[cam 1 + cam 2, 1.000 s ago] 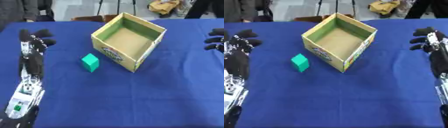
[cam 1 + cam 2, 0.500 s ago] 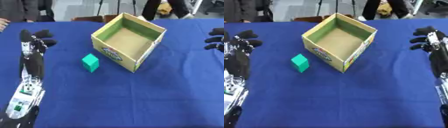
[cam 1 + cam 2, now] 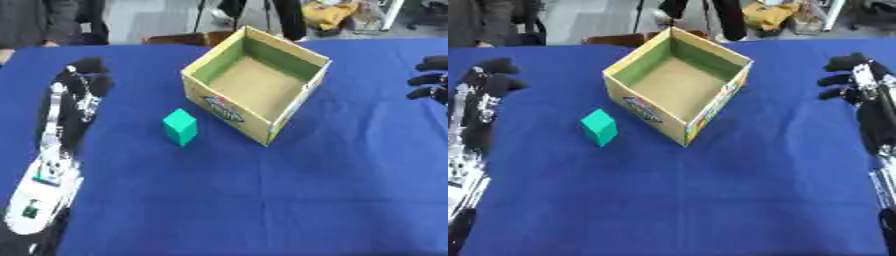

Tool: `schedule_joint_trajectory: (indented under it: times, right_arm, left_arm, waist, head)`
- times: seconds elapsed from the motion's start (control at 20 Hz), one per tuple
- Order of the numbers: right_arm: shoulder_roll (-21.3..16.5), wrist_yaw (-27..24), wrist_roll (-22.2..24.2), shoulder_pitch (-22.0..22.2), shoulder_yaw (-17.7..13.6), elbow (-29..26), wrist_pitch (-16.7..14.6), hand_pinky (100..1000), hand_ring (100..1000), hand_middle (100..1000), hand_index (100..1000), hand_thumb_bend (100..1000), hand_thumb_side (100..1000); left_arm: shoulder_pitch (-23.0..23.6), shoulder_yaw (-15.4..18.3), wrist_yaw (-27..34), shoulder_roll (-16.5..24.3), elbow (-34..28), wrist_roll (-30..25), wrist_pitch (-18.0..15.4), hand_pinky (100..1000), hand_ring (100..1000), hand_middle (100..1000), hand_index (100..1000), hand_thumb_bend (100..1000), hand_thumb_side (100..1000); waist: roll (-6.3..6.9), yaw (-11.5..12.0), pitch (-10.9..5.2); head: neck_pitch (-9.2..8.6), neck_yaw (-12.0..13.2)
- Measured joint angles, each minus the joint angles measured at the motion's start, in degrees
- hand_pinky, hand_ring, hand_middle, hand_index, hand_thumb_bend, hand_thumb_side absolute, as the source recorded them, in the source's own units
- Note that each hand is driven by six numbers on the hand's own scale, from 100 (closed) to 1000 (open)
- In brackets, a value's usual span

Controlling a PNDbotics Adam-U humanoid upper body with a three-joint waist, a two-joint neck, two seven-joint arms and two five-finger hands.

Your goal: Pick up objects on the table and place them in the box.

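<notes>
A small green cube stands on the blue tablecloth, just left of an open cardboard box with a green inner wall and nothing visible inside. My left hand hovers at the left side, well left of the cube, fingers relaxed and holding nothing. My right hand is at the right edge, far from the box, fingers loosely bent and empty.
The blue cloth covers the whole table, with wide bare space in front of the box. People stand beyond the far edge, beside a wooden chair and a yellow object.
Both hands and the cube are where they were. Only my left hand has turned a little in place, and the people behind the table have shifted.
</notes>
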Motion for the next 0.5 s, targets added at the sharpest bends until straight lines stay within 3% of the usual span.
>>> schedule_joint_trajectory:
  times: [0.25,0.5]
  right_arm:
    - [0.0,0.0,0.2,0.0,0.2,0.0,0.0,538,623,646,719,100,751]
    - [0.0,0.0,0.3,0.0,0.3,0.0,0.0,537,623,646,719,100,753]
  left_arm:
    - [-5.5,-2.2,-15.6,2.0,2.6,-8.4,8.7,674,565,607,767,905,627]
    - [-9.7,-4.3,-30.5,1.8,6.1,-16.9,12.6,638,531,556,724,907,638]
  waist:
    - [-0.02,-0.5,-0.20]
    - [-0.23,-0.9,-0.25]
  head:
    - [-0.09,-0.1]
    - [-0.18,0.0]
